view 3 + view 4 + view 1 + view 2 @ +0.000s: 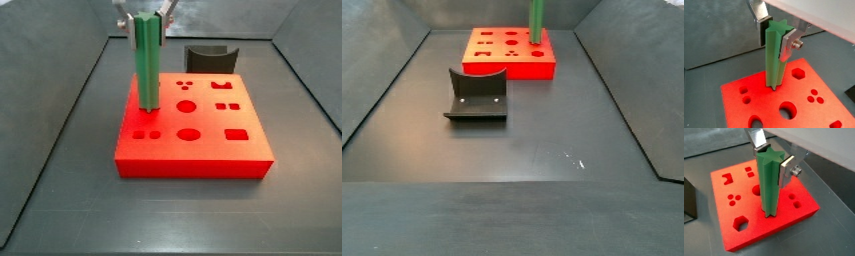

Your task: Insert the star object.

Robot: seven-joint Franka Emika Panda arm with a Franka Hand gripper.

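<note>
One star object (769, 180) is in the gripper; one red block (194, 130) with shaped holes and one dark grey curved holder (477, 96) stand on the dark floor (543, 150). The gripper (772, 155) is above the block, its silver fingers (788, 170) clamped on the peg's upper end. The green peg hangs upright below them, its lower tip at a hole in the block's top, seemingly just entering, though depth is hard to judge. No writing shows anywhere.
</note>
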